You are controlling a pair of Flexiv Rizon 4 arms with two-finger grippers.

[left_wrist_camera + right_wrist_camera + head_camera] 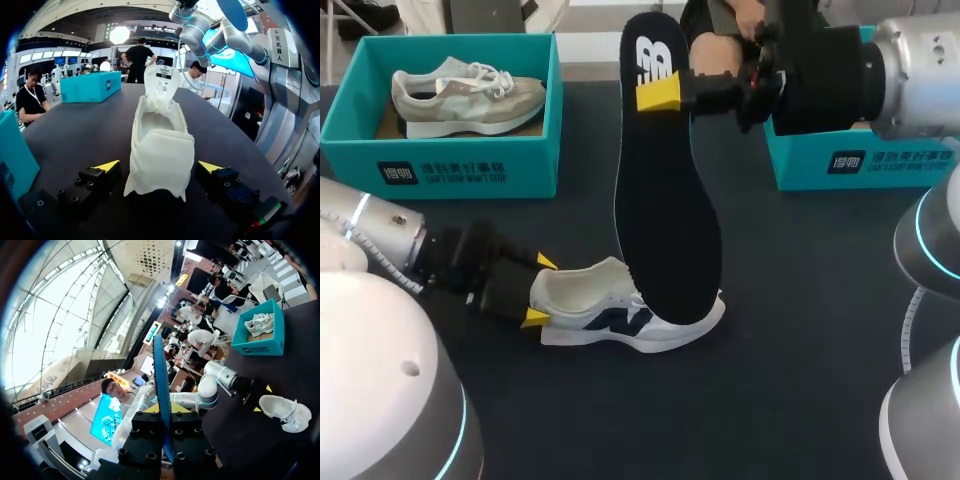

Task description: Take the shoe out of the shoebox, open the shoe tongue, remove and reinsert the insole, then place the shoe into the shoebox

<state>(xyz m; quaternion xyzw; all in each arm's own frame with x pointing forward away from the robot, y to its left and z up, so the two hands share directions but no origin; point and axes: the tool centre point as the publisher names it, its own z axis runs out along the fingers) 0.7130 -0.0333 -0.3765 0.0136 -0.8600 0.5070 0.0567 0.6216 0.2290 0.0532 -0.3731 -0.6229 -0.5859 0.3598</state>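
Right gripper [660,92] pinches the flat, black insole [665,210] (heel end up); left gripper [539,290] spreads its fingers wide, straddling the soft white shoe [620,315] at its rounded heel.

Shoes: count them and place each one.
2. A white shoe lies on the table, heel at the left gripper; a grey shoe sits in the left shoebox. The right shoebox is mostly hidden by the right arm and may hold another.

The left arm [380,235] at nine o'clock and right arm [910,70] at two o'clock are rounded silver-grey shells with glowing cyan rings, while the left gripper [159,167] and right gripper [164,409] are black screw-studded blocks with wedge-shaped yellow fingertips [107,166].
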